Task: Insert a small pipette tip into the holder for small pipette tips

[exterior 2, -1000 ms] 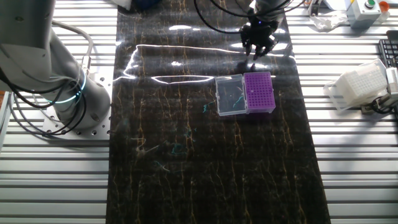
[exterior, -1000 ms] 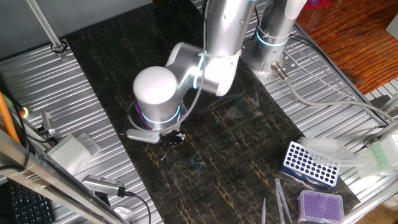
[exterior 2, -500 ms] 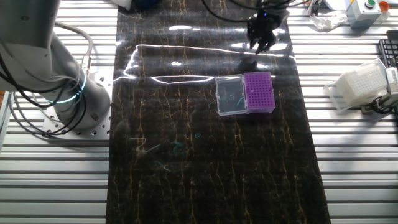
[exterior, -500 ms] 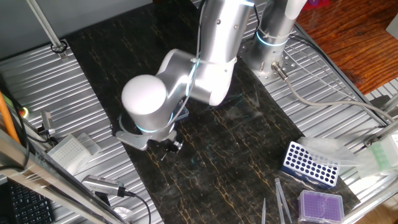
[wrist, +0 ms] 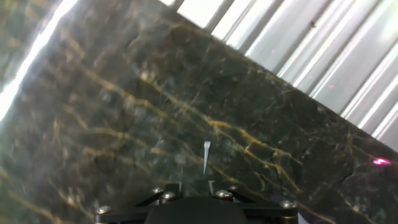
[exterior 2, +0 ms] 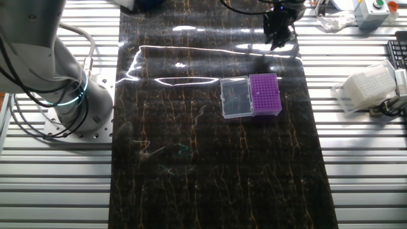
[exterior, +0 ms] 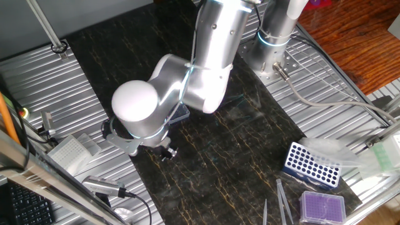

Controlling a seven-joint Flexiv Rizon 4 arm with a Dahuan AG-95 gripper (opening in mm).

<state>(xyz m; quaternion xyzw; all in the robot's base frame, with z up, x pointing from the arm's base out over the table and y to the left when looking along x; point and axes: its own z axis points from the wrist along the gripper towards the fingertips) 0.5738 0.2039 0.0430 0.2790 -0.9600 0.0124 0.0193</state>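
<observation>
Dark marble-look mat (exterior 2: 210, 159), glossy, streaked with glare and gold veining. Ribbed bare-metal table (exterior 2: 362, 165) either side, dull sheen. Smooth satin silver arm (exterior: 206, 56), white rounded cap. Holder for small pipette tips (exterior 2: 265, 93): matt vivid purple grid, clear shiny plastic lid. Translucent pale pipette tip (wrist: 206, 157) at the black gripper (wrist: 206, 186), bright metal screws. Blue plastic rack (exterior: 311, 165). Reddish wood floor (exterior: 356, 37).
</observation>
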